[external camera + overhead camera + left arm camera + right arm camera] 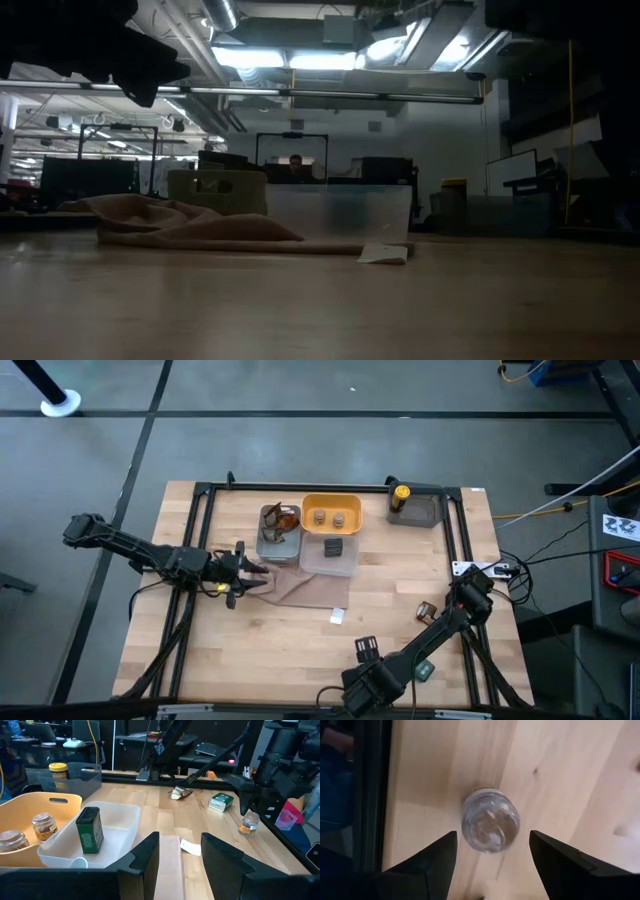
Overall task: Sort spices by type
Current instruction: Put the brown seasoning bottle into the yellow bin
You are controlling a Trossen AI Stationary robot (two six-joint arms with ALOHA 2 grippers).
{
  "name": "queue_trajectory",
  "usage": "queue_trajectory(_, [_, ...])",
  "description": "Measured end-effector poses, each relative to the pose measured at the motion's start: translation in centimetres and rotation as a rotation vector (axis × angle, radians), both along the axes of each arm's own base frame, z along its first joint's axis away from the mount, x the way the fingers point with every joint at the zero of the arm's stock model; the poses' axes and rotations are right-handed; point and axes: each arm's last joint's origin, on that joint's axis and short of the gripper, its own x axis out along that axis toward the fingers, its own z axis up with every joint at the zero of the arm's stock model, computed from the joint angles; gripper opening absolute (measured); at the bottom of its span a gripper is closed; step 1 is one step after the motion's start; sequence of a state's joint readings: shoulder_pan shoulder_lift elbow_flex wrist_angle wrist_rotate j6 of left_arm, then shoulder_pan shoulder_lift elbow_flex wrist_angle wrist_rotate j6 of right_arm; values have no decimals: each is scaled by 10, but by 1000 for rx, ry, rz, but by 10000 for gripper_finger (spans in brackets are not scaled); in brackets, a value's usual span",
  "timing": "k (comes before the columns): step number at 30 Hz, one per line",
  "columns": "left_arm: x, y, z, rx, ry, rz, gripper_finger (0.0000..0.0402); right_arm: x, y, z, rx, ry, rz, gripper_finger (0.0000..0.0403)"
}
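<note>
High view: right pincer (470,592) near the worktop's (300,650) bottom edge; left pincer (243,572) on the beige cloth (310,590) beside the trays.

Right wrist: small jar (490,820) stands upright on the wood, directly below, between the spread fingers (427,860), untouched. Clear lid, tan contents.

Left wrist: pincer part open, holding nothing. Green box (90,830) upright in the clear tray (122,817), label unreadable; two jars (44,826) in the yellow tray (30,802).
</note>
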State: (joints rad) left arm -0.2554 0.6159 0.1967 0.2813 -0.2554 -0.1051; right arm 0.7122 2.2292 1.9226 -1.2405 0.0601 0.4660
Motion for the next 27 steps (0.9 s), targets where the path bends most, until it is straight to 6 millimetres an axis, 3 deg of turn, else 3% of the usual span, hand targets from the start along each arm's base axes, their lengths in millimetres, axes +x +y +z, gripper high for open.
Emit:
queue_trajectory(9, [0,0,-1,3,12,0,130,5,0,-22,41,-48,-7,248])
queue_trajectory(19, [0,0,-1,3,12,-1,130,8,-8,-31,56,-25,-28,246])
queue_trajectory(27, [0,0,-1,6,11,-1,130,18,-15,-30,87,-47,-52,183])
